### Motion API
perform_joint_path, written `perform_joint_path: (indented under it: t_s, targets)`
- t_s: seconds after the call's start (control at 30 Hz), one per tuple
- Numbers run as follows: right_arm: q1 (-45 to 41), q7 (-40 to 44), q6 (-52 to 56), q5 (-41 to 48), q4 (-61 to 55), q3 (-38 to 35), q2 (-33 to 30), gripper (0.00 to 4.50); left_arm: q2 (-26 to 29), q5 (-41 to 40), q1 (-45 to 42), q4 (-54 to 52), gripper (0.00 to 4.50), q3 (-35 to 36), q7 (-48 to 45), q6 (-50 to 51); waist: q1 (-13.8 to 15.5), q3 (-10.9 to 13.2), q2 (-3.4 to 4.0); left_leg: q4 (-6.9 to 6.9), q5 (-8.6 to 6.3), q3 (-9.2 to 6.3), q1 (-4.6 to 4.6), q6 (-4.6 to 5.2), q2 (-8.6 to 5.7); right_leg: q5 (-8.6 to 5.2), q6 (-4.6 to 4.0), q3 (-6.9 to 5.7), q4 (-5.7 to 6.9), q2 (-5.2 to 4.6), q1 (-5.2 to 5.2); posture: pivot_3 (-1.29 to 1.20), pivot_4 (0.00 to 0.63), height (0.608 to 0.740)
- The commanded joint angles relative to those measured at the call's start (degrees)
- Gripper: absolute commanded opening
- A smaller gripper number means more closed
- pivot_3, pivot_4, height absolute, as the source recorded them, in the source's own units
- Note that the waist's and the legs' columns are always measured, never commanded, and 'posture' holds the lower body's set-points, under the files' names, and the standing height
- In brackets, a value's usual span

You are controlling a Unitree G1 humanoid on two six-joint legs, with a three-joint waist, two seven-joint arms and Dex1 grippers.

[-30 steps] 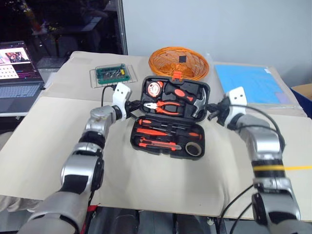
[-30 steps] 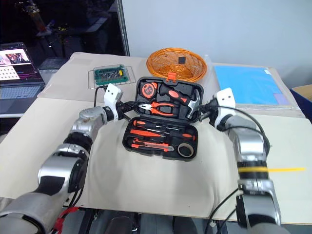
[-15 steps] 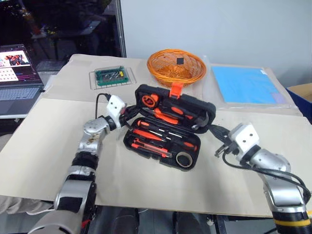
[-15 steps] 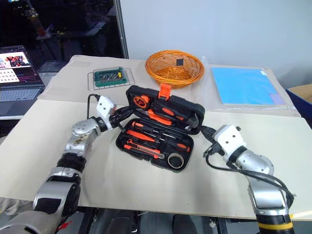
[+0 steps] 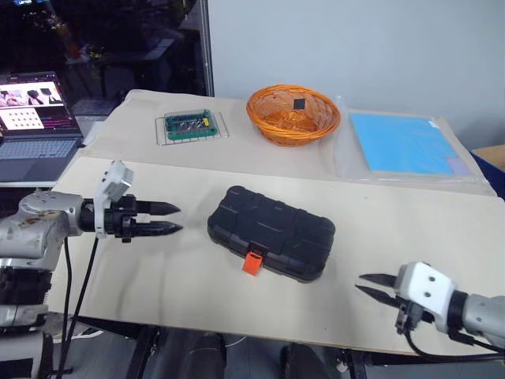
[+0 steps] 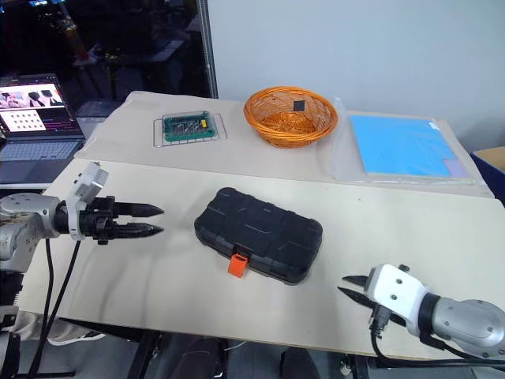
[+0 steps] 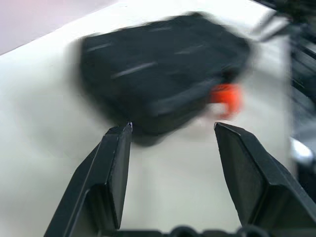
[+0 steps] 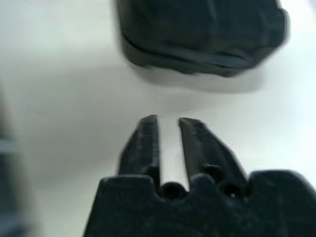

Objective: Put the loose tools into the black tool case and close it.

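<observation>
With the black tool case (image 5: 271, 242) lying lid-up, we can see its orange latch (image 5: 252, 261). Our left gripper (image 5: 171, 219) stands open and empty; our right gripper (image 6: 353, 287) is slightly open, holding nothing.

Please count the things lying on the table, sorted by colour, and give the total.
Black: 1, the closed tool case
Orange: 1, the basket
Green: 1, the circuit board
Blue: 1, the sheet
Total: 4

Lab, paper-covered table (image 5: 118, 268), laptop (image 5: 35, 118), circuit board (image 5: 191, 125)
</observation>
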Motion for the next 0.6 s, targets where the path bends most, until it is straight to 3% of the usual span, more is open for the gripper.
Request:
perform_joint_path:
  t_s: [0.03, 0.07, 0.13, 0.27, 0.47, 0.6]
  targets:
    - [-5.6, -1.1, 7.8, 5.4, -6.9, 9.3, -1.5, 0.0, 1.3, -3.2, 0.4, -6.8, 3.55, 0.1, -1.0, 2.0, -0.5, 0.0, -0.02, -0.01, -0.01, 0.0, 0.05, -0.01, 0.05, -0.02, 0.04, -0.01, 0.0, 0.03, 0.01, 0.0, 0.15, 0.74]
    - [-8.2, -2.6, 9.4, 3.2, -6.6, 14.3, -1.1, 0.0, 1.2, -3.4, 0.5, -8.0, 4.06, -0.2, -0.8, 1.9, -0.7, 0.0, -0.03, -0.05, -0.01, -0.01, 0.16, -0.01, 0.07, -0.04, 0.07, -0.02, 0.01, 0.04, 0.04, 0.0, 0.15, 0.74]
    - [-12.9, -5.1, 11.2, -2.8, -4.6, 23.4, -0.8, 0.0, 0.3, -3.5, 0.6, -9.9, 4.39, -0.4, 0.6, 1.6, -0.9, 0.0, -0.06, -0.09, -0.02, 0.01, 0.41, -0.03, 0.13, -0.04, 0.06, -0.03, -0.01, 0.05, -0.03, 0.0, 0.15, 0.74]
    - [-22.9, -13.9, 16.2, -10.0, 2.3, 32.6, 4.9, 0.0, 0.5, -2.8, 2.0, -13.3, 4.39, -1.3, 0.9, 0.3, -0.9, 0.0, -0.05, -0.14, -0.02, 0.19, 0.43, -0.04, 0.04, -0.05, 0.06, 0.04, -0.07, -0.1, -0.12, 0.0, 0.15, 0.74]
    - [-34.3, -27.0, 22.3, -13.3, 11.2, 30.7, 18.9, 0.0, -0.3, -3.4, 3.4, -16.0, 4.39, -1.0, 3.8, 0.6, -0.9, 0.1, -0.16, -0.08, 0.11, 0.28, 0.09, 0.17, 0.04, 0.16, -0.24, 0.12, 0.05, -0.03, -0.2, 0.0, 0.15, 0.74]
    - [-41.8, -28.7, 22.2, -14.7, 18.0, 30.8, 21.8, 0.0, -1.5, -2.6, 3.5, -16.3, 4.39, -1.5, 6.3, -0.3, -0.9, 0.1, -0.15, -0.08, 0.27, 0.27, -0.17, 0.42, 0.07, 0.32, 0.04, 0.13, 0.15, 0.06, -0.52, 0.0, 0.15, 0.74]
